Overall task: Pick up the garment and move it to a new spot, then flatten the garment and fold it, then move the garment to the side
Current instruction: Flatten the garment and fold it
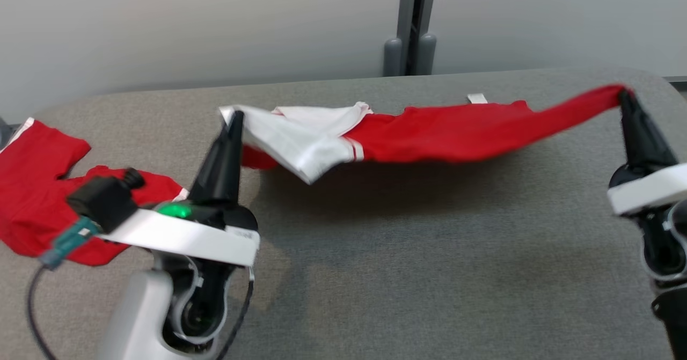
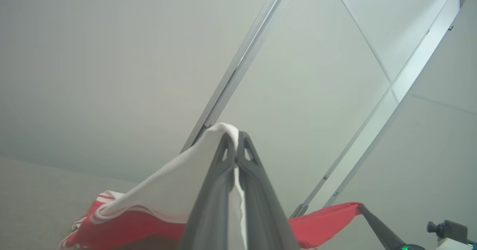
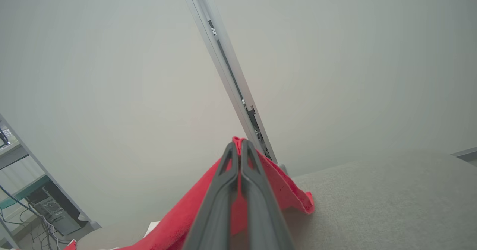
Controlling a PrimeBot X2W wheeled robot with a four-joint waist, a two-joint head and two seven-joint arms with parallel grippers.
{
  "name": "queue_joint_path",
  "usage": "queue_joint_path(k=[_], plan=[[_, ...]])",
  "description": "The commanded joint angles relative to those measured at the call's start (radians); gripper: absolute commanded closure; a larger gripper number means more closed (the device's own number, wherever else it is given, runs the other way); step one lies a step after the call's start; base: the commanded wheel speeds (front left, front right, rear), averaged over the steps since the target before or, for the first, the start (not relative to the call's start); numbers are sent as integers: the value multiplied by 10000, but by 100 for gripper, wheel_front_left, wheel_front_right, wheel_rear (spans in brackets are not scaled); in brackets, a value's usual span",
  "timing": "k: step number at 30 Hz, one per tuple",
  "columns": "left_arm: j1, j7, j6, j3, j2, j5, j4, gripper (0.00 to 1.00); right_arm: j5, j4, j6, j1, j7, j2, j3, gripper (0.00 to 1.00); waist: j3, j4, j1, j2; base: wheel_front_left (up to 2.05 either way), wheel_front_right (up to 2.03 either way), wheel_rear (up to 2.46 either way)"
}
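Two grippers are holding one garment (image 1: 429, 134) stretched across the upper middle of the head view, above the grey table (image 1: 375, 274). At the far left of the frame a second red piece (image 1: 37, 199) is lying crumpled on the table, apart from the work. Just right of it the left gripper (image 1: 236, 117) is pinching the garment's white end, its fingers pressed together on the cloth. Right of that grip the white part is doubling over itself and drooping. Farther right the red body is sagging and throwing a shadow on the table. Whether the lowest fold is brushing the surface, I cannot tell. At the upper right the right gripper (image 1: 625, 94) is clamping the red end, held a little lower than the other.

As I judge it, the garment is being carried to its new spot. To do this well, both arms should be travelling together with the span taut, so the middle is not dragging. They should be lowering evenly, well clear of the second red piece, and leaving the doubled white flap free to open out.
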Motion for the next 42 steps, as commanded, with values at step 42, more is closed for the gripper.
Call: queue_joint_path(k=[42], plan=[[-15485, -348, 422, 65, 425, 782, 6199, 100, -2493, 2901, -4, -11948, -76, -606, 278, 100, 6322, -673, 0, -1, 0, 0, 0]])
